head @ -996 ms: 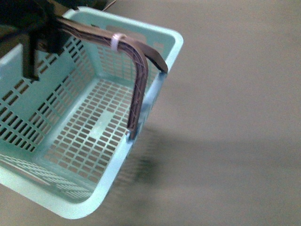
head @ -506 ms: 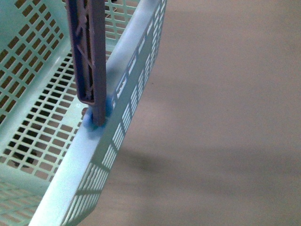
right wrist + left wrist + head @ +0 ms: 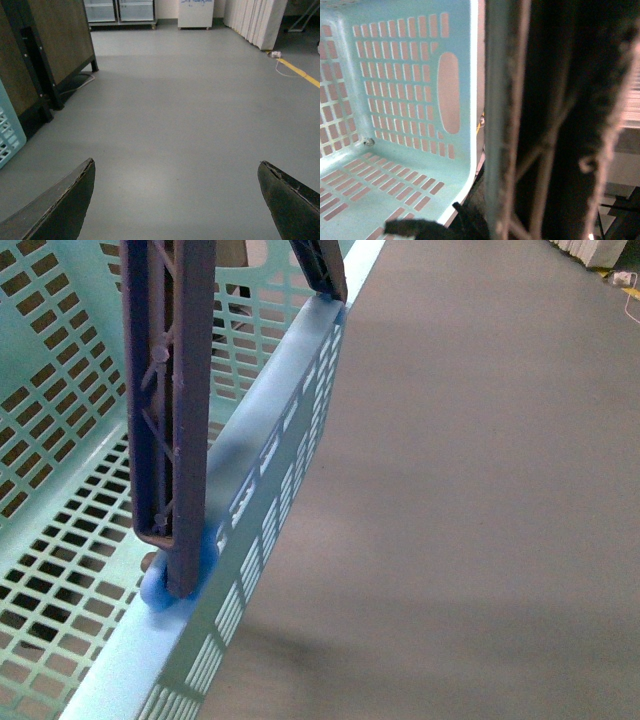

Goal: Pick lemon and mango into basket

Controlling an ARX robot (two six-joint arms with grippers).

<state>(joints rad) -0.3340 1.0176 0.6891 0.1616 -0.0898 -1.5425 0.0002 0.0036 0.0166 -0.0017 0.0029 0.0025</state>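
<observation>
Close in at nine o'clock of the front view, the basket (image 3: 290,440) looks empty, its handle (image 3: 170,410) upright; lemon and mango are nowhere in sight. The right gripper (image 3: 176,167) has its fingers apart, holding nothing; of the left gripper I cannot tell. Best keep the basket level, its mouth unobstructed.

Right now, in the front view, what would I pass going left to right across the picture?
Slotted inner wall of the teal basket → brown swing handle → the basket's outer side wall → bare grey floor → small white object at the far upper edge.
</observation>
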